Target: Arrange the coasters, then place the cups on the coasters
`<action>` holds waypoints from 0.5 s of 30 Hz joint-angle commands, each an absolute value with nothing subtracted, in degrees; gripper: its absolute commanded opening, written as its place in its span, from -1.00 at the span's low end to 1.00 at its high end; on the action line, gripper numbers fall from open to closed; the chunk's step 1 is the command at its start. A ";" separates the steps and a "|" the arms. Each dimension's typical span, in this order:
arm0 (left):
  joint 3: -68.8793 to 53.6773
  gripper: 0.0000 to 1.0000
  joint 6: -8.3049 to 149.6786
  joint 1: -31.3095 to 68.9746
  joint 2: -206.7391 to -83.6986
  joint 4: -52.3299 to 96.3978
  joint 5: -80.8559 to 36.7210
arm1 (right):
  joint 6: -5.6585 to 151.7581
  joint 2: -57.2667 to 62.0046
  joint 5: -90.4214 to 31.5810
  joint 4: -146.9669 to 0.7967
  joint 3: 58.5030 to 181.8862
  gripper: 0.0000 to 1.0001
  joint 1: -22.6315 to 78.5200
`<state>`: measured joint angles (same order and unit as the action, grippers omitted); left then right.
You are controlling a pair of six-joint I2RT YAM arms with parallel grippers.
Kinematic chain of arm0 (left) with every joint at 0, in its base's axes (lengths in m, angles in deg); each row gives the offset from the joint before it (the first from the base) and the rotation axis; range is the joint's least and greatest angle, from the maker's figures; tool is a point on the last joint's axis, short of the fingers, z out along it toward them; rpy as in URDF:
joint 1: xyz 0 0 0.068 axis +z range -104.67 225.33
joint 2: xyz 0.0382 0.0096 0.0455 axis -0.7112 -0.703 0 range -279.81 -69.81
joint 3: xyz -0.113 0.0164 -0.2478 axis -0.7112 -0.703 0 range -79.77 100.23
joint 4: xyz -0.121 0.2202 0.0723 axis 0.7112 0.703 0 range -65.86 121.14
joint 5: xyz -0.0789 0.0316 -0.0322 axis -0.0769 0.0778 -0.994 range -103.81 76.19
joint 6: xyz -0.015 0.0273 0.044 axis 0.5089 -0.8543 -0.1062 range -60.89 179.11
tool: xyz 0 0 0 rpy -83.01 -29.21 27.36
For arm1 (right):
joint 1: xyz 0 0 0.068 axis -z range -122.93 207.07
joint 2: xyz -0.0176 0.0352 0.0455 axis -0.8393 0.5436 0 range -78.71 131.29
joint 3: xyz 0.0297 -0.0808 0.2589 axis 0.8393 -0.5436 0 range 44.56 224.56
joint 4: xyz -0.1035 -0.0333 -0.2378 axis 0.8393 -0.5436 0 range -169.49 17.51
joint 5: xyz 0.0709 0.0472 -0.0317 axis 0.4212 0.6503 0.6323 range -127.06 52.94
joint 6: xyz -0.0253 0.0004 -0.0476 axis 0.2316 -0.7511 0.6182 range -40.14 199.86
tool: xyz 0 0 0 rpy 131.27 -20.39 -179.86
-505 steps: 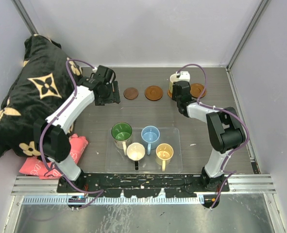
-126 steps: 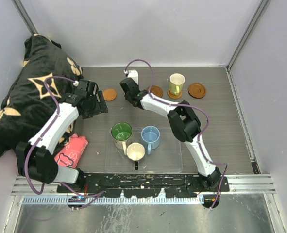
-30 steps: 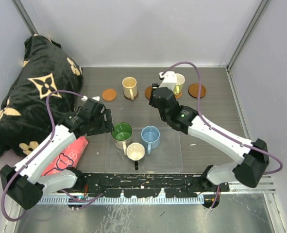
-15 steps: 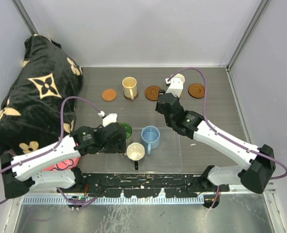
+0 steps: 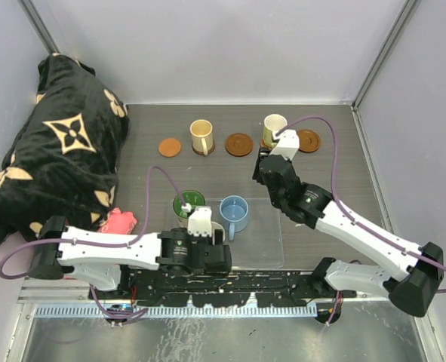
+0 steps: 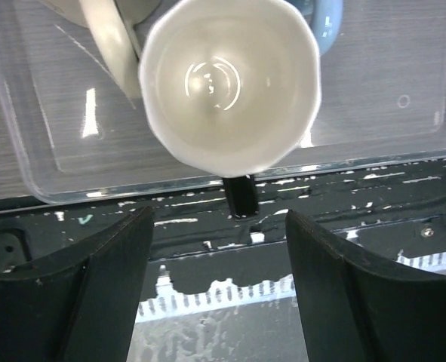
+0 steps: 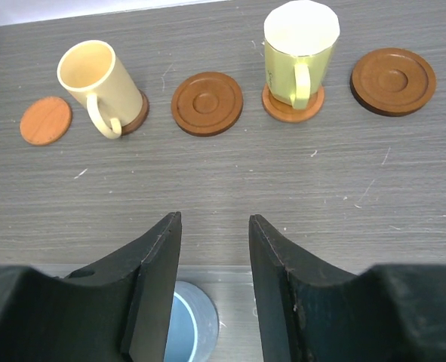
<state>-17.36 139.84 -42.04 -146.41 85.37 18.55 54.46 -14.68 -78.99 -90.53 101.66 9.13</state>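
Hovering low over the near wall of the clear tray (image 6: 26, 151), the left tool (image 6: 219, 241) has its fingers spread wide apart with nothing between them. The white-inside cup (image 6: 230, 83) stands in the tray just beyond the fingertips, its black handle (image 6: 240, 194) pointing toward the gap. The green-inside cup (image 5: 188, 204) and the light blue cup (image 5: 234, 212) stand in the same tray, farther back. The right tool (image 7: 215, 226) hangs above the grey surface (image 7: 358, 196) between the tray and the coaster row, its fingers apart and empty. Along the far side of the surface lie, left to right, a bare orange coaster (image 7: 45, 121), a yellow-tan cup (image 7: 94, 83) on its dark coaster (image 7: 137, 115), a bare brown coaster (image 7: 207, 103), a yellow-green cup (image 7: 298, 60) on its orange-brown coaster (image 7: 279, 109), and a last brown coaster (image 7: 392, 81), also bare.
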 commanded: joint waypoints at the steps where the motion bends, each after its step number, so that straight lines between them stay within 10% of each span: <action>1: -13.54 0.43 147.77 -44.98 -148.69 86.17 25.53 | 54.96 -18.56 -79.72 -88.59 99.24 -0.06 8.91; 15: -14.96 0.04 155.36 -47.51 -152.87 85.46 28.94 | 55.70 -23.75 -79.07 -88.40 95.30 -0.06 8.86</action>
